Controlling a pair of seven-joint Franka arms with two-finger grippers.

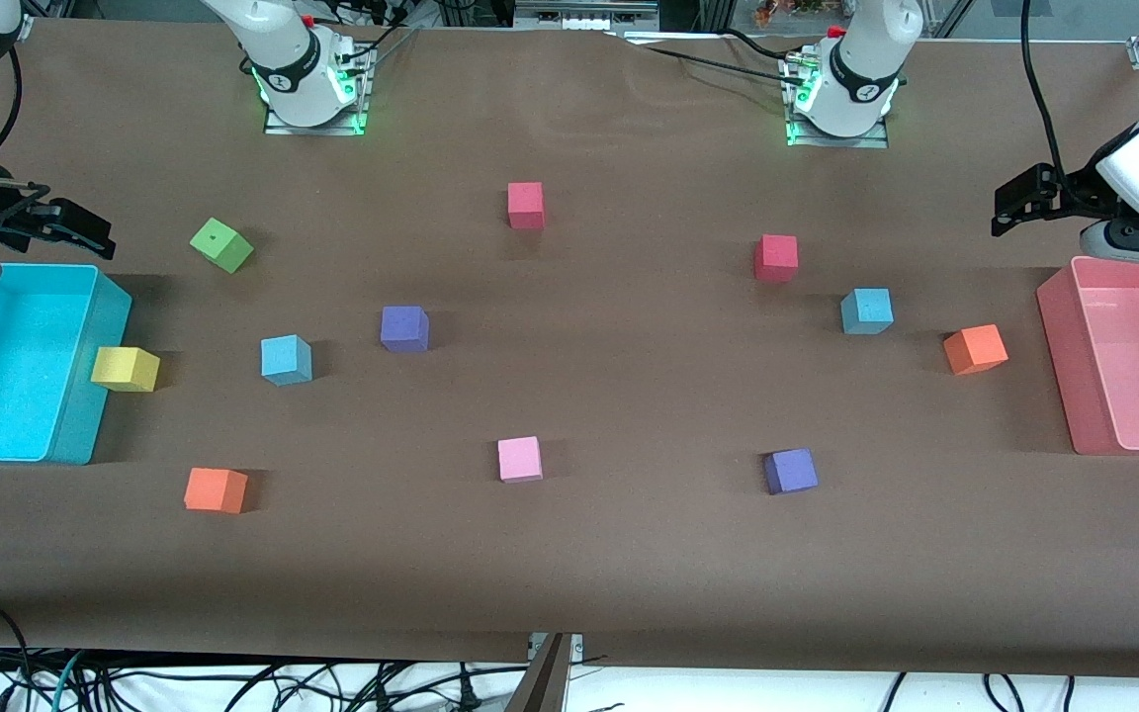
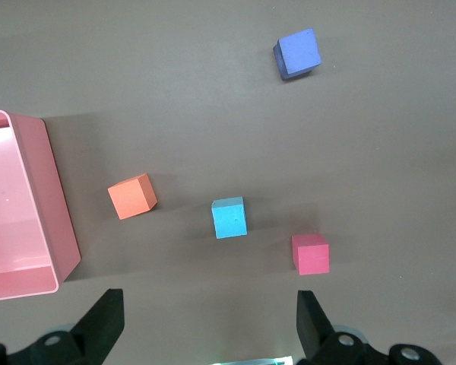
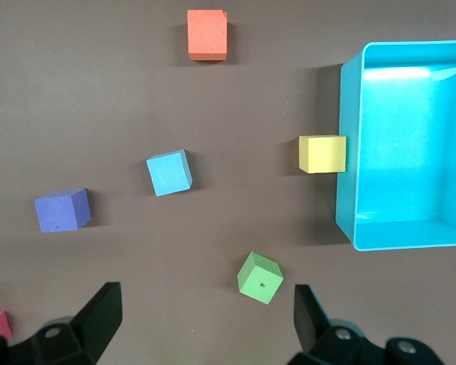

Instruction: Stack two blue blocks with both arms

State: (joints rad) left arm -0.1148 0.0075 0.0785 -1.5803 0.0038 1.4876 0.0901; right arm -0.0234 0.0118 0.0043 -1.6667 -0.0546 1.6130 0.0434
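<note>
Two light-blue blocks lie apart on the brown table. One (image 1: 286,359) lies toward the right arm's end, also in the right wrist view (image 3: 169,172). The other (image 1: 866,311) lies toward the left arm's end, also in the left wrist view (image 2: 229,217). My right gripper (image 1: 95,235) hangs open and empty, high over the table by the cyan bin; its jaws stand wide apart in its wrist view (image 3: 205,300). My left gripper (image 1: 1003,210) hangs open and empty, high over the table by the pink bin (image 2: 209,304).
A cyan bin (image 1: 95,396) stands at the right arm's end and a pink bin (image 1: 1064,366) at the left arm's end. Other cubes are scattered about: green (image 1: 221,244), yellow (image 1: 125,369), orange (image 1: 215,489) (image 1: 975,349), purple (image 1: 403,328) (image 1: 790,471), red (image 1: 526,205) (image 1: 776,258), pink (image 1: 519,459).
</note>
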